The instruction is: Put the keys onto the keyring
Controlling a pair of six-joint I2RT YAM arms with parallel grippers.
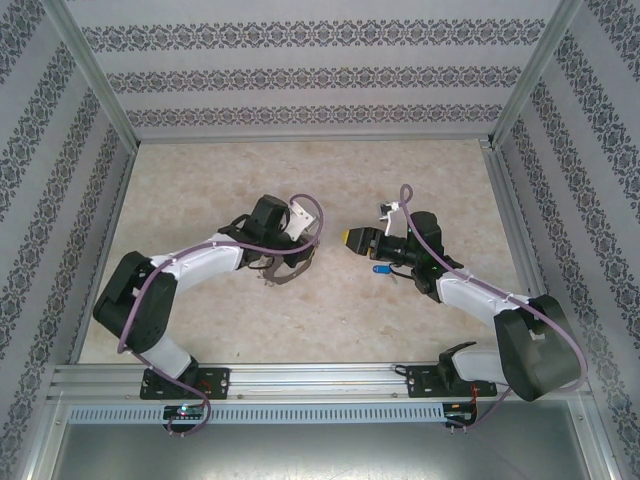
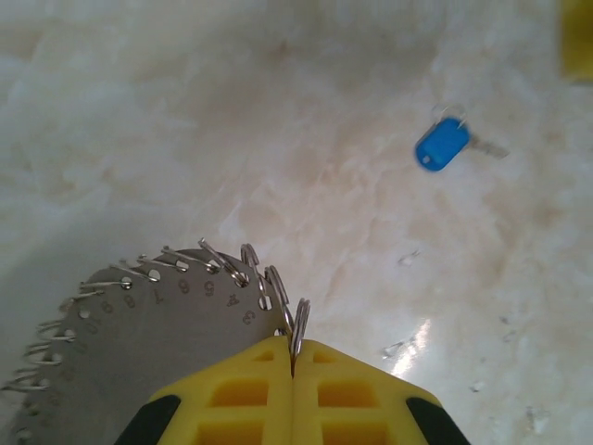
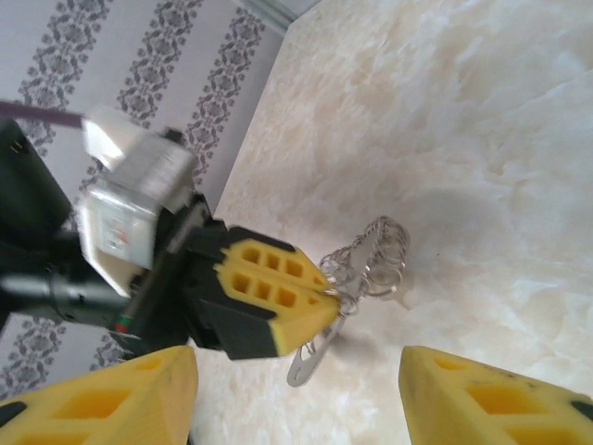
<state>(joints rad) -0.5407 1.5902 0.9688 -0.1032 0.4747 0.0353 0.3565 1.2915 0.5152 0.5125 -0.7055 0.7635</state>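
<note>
The keyring (image 2: 157, 324) is a flat silver plate with stamped numbers and small wire rings along its rim. My left gripper (image 2: 295, 357) is shut on one of those rings and holds the plate just above the table (image 1: 284, 268). The keys are one small blue-headed key (image 2: 442, 144) lying flat on the table, apart from the keyring, close under my right arm (image 1: 381, 269). My right gripper (image 3: 296, 408) is open, nothing between its yellow fingers, and faces the left gripper (image 3: 278, 297) and the hanging keyring (image 3: 371, 264). From above, the right gripper (image 1: 352, 240) hovers a little right of the left gripper (image 1: 283, 258).
The table (image 1: 300, 180) is pale marbled stone, fenced by patterned walls and metal posts. An aluminium rail (image 1: 320, 378) runs along the near edge by the arm bases. A yellow finger of the right gripper (image 2: 576, 37) shows at the top right of the left wrist view.
</note>
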